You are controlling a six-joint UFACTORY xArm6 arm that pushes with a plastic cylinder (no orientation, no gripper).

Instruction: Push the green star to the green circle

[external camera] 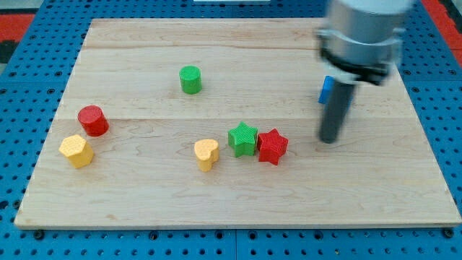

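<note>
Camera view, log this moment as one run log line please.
tip: right of red star block, apart | green star block: touching red star | green circle block: up-left, apart | push: not started

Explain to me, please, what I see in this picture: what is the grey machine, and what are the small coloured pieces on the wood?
The grey machine is a robot arm. It has no hand; it ends in a dark rod, and my tip slides on the wooden board to push blocks. Nothing is held. One camera looks down on the board; where it is mounted is not known.

On the board lie a green circle, a red circle, a yellow block, a yellow heart, a green star touching a red star, and a blue block partly hidden behind the rod. My tip stands to the right of the red star, apart from it.
</note>
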